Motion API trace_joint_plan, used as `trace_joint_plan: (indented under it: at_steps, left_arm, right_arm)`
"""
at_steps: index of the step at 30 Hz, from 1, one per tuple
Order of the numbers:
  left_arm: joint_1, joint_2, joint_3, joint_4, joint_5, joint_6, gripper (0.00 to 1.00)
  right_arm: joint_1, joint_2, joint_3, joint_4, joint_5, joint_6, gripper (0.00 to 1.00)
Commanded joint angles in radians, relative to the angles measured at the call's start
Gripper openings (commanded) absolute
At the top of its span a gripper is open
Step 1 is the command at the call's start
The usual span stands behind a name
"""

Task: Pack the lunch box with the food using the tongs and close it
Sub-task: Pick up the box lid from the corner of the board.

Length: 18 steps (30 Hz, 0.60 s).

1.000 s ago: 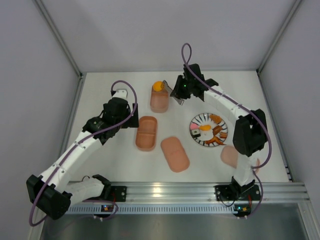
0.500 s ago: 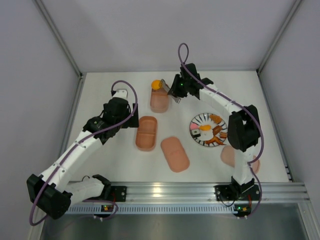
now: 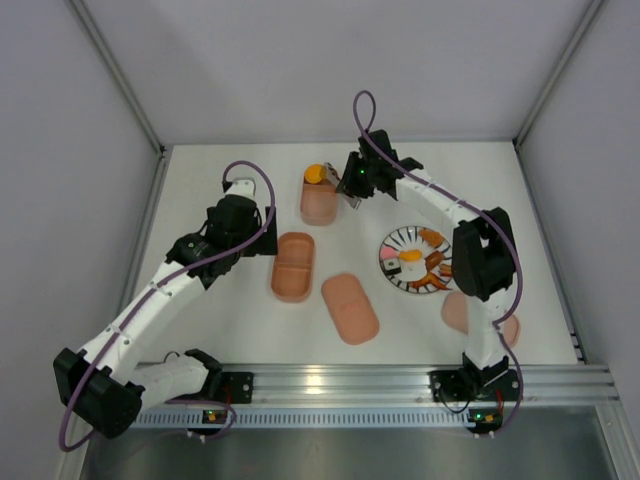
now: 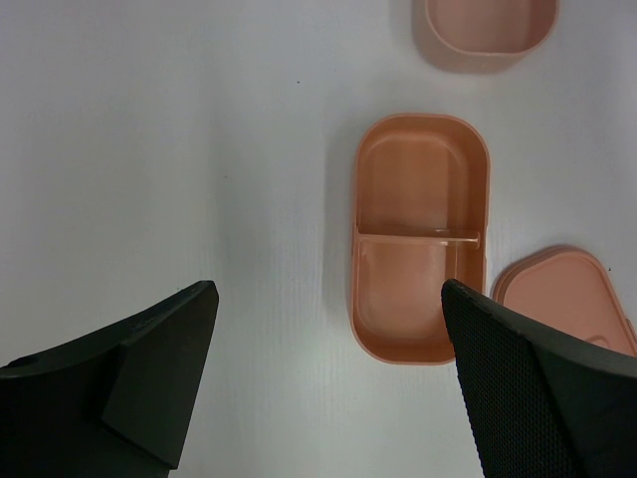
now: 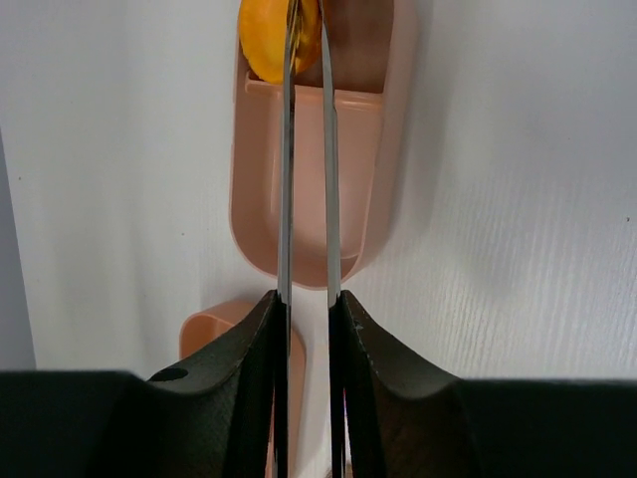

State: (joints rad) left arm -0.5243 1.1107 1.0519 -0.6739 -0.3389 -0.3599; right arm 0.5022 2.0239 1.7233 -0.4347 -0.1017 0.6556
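Note:
My right gripper [image 3: 352, 180] is shut on the silvery tongs [image 5: 284, 199], whose two thin arms run forward with a narrow gap between them. Their tips reach an orange round piece [image 5: 267, 40] at the far compartment of a pink lunch box tray [image 5: 373, 149]; whether they still pinch it I cannot tell. From above, the orange piece [image 3: 314, 173] sits at the far end of that tray [image 3: 319, 203]. My left gripper [image 4: 328, 329] hangs open over bare table, just left of a second divided tray [image 4: 420, 179], which is empty.
A pink lid [image 3: 350, 307] lies near the front centre, and another pink lid [image 3: 462, 312] lies partly under the right arm. A striped white plate [image 3: 399, 240] with several food pieces stands to the right.
The right arm has swung slightly left and its wrist has edged toward the far tray with the tongs. The left arm has not moved.

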Motion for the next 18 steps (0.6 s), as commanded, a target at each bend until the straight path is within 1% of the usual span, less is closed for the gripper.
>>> trace_joint_plan:
  at_steps: [1,7,18]
  left_arm:
    - [0.006,0.005,-0.007,0.031,-0.017,0.004,0.99]
    - [0.004,0.005,-0.009,0.033,-0.015,0.004,0.99]
    - [0.006,0.008,-0.009,0.033,-0.014,0.003,0.99]
  right_arm:
    - [0.016,-0.014,0.059,0.054,0.023,-0.01,0.29]
    - [0.016,-0.011,0.068,0.04,0.028,-0.016,0.38]
    - [0.016,-0.03,0.076,0.008,0.054,-0.031,0.4]
